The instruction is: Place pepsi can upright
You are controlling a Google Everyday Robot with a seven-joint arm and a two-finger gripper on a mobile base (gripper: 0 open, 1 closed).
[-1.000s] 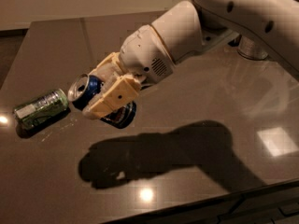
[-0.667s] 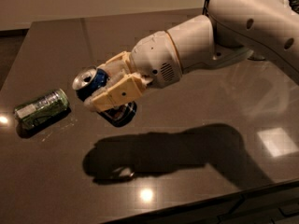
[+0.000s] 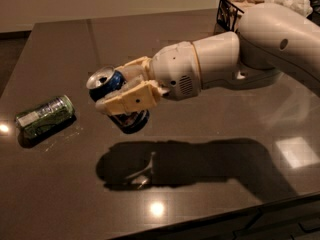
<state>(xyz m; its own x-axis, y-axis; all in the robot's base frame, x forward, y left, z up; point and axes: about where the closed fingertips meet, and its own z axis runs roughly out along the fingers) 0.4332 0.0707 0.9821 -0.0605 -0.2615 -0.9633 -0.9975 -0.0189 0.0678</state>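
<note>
The pincer (image 3: 114,90) grips the pepsi can (image 3: 131,121) clear above the bench (image 3: 210,44), tilted top-left toward the lying green can (image 3: 45,116); lifting looks done, while righting and setting down remain.

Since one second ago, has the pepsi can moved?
Yes. Held in the gripper, the pepsi can shifted slightly up and right in view, away from the unmoved green can on the table.

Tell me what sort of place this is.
Probably an indoor break room or office kitchen, though that is a guess: a dark polished table, a green can lying on its side on it, and a box at the far edge. The gripper holds the pepsi can tilted above the table.
</note>
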